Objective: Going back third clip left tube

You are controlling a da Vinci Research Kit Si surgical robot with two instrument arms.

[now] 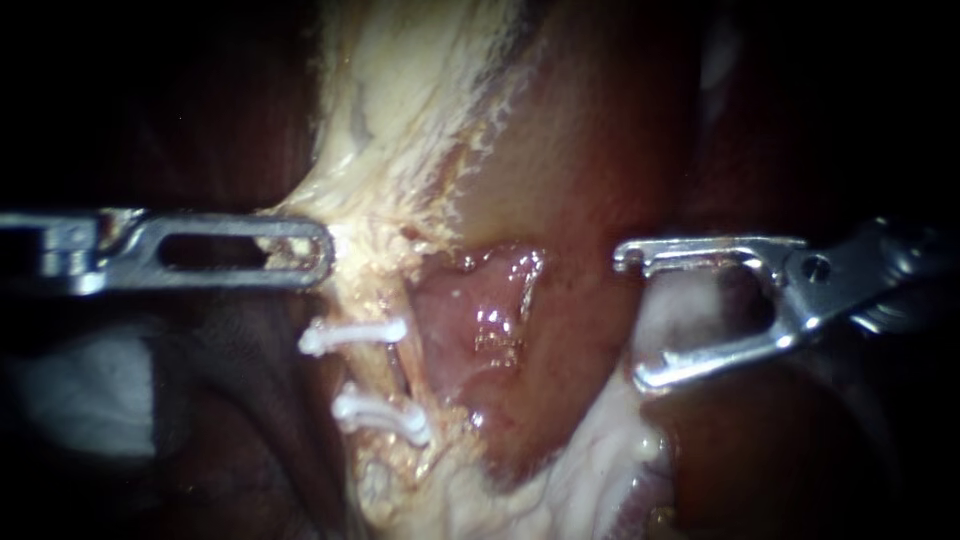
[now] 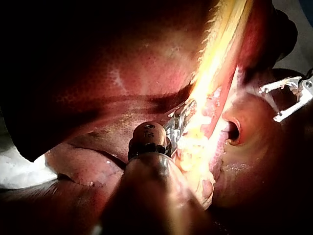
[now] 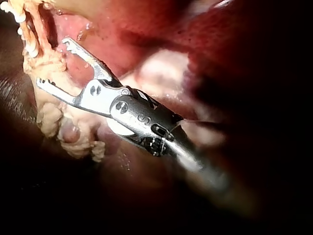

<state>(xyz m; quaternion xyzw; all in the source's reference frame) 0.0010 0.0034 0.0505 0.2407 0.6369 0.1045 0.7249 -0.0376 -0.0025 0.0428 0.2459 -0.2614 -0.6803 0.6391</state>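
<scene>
The left instrument [image 1: 312,250] lay level, its jaws pressed together on the edge of the pale tissue [image 1: 400,130], probably to pull it sideways and keep the tube [image 1: 372,378] below it stretched and exposed. That tube carried an upper clip [image 1: 352,335] and a lower clip [image 1: 382,415], one just under the other, each crossing it. A third clip could not be made out; a pale lump under the lower one was too unclear to name. Well apart, the right instrument [image 1: 635,318] stood with its jaws spread wide and nothing between them, seemingly placed clear of the tube for backing away. Darkness cut off both shafts.
</scene>
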